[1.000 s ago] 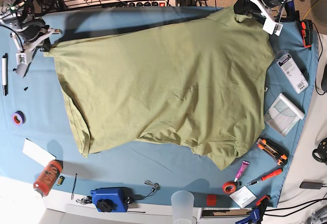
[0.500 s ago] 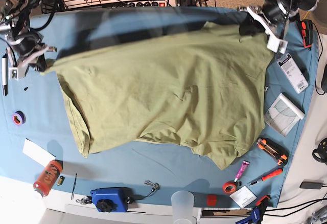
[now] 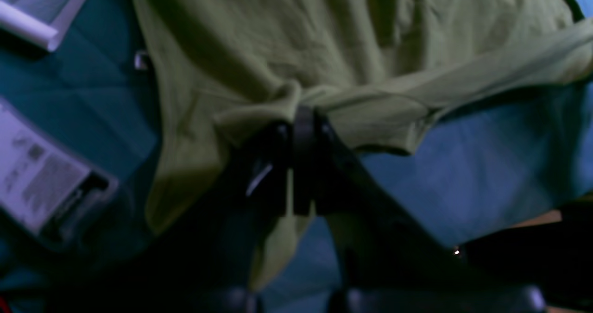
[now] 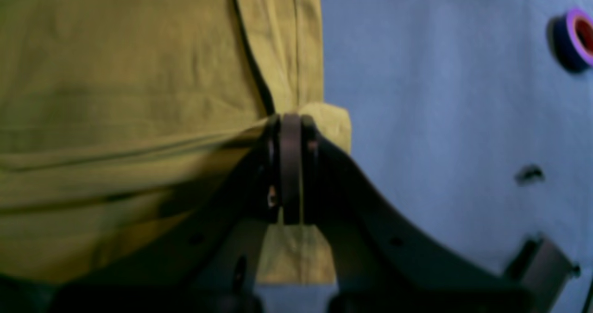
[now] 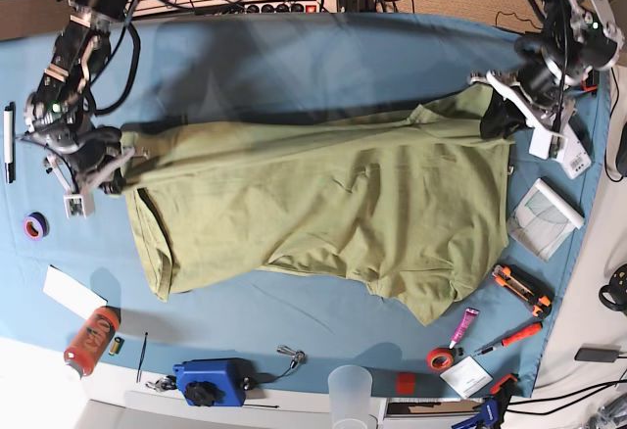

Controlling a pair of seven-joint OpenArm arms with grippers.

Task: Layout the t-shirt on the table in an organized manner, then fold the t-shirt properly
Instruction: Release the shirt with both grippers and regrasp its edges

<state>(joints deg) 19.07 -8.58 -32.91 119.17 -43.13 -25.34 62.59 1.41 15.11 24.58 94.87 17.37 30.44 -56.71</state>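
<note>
We're clamping both hands on the shirt (image 5: 323, 214): left hand (image 5: 500, 116) is pinching one far corner, right hand (image 5: 110, 169) the other. We're holding that edge taut between them and carrying it toward the front over the rest of the shirt. The rest of it is lying on the worktop (image 5: 294, 57), with the near hem still rumpled, so layout isn't finished.

A purple tape roll (image 5: 35, 224) lay near the left edge, above a white card (image 5: 72, 291) and an orange can (image 5: 91, 340). A blue device (image 5: 209, 380) and clear cup (image 5: 351, 390) sat along the front; orange-handled tools (image 5: 520, 290) lay right.
</note>
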